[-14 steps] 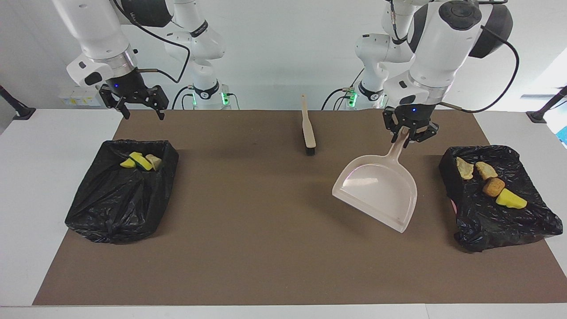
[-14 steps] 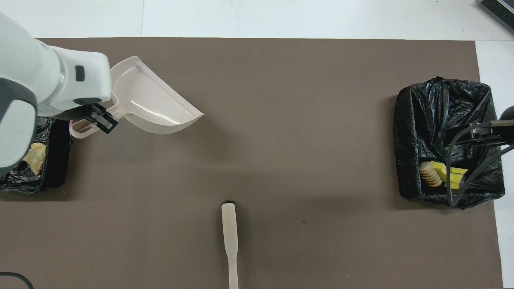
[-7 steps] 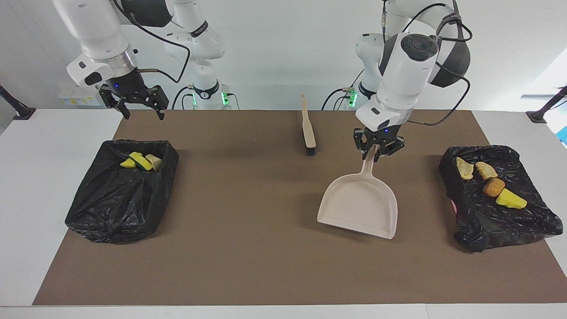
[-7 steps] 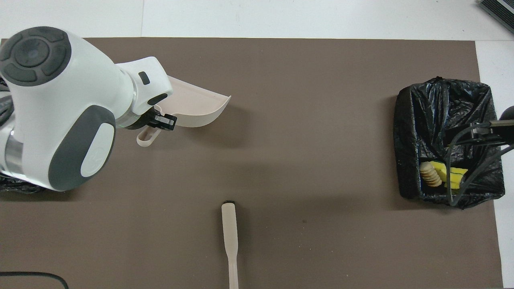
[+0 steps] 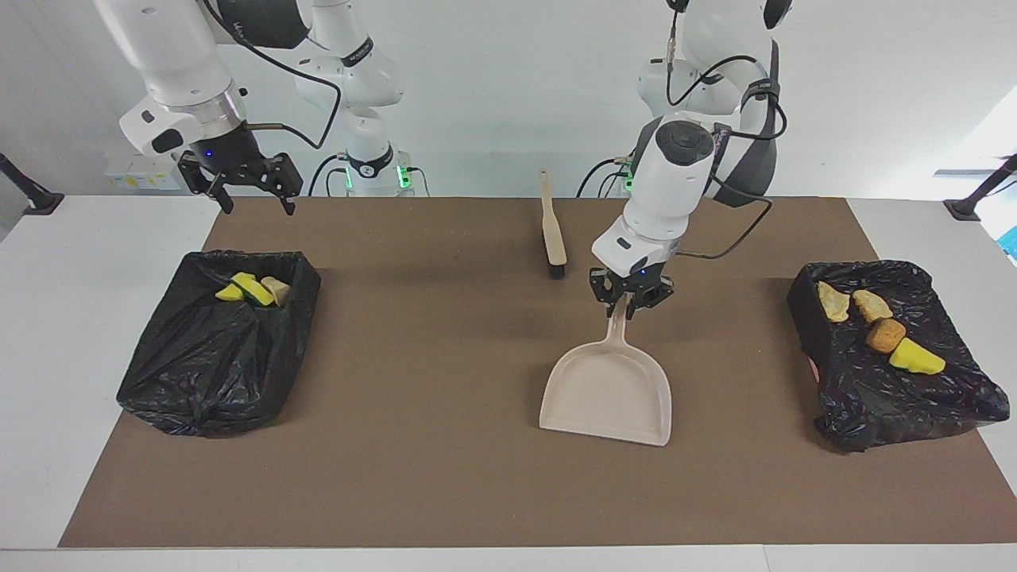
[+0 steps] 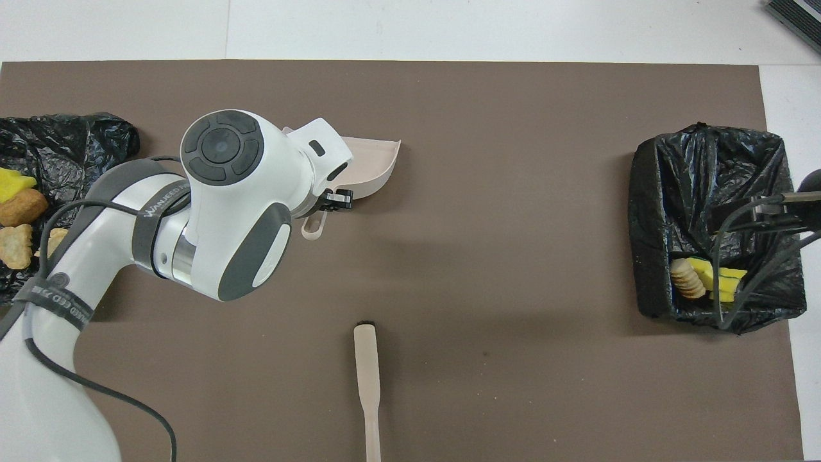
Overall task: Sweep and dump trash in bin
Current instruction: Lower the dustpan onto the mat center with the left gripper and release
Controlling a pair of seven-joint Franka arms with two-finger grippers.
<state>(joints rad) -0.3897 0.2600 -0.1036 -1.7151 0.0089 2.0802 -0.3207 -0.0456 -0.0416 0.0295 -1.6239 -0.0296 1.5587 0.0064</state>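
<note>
My left gripper is shut on the handle of the empty beige dustpan, held low over the middle of the brown mat with its lip pointing away from the robots; the arm covers most of the dustpan in the overhead view. All the trash in view lies in two black-lined bins. The bin at the left arm's end holds two tan chunks, an orange-brown nugget and a yellow wedge. In the bin at the right arm's end lie yellow wedges and a tan chunk. My right gripper waits open, raised over that bin's near corner.
A beige brush with dark bristles lies on the mat nearer to the robots than the dustpan, its handle toward them. White table shows around the mat. The right arm's cables hang over the bin.
My left arm has carried the dustpan away from the bin at its end toward the middle of the mat and lowered it flatter. The right arm has not moved.
</note>
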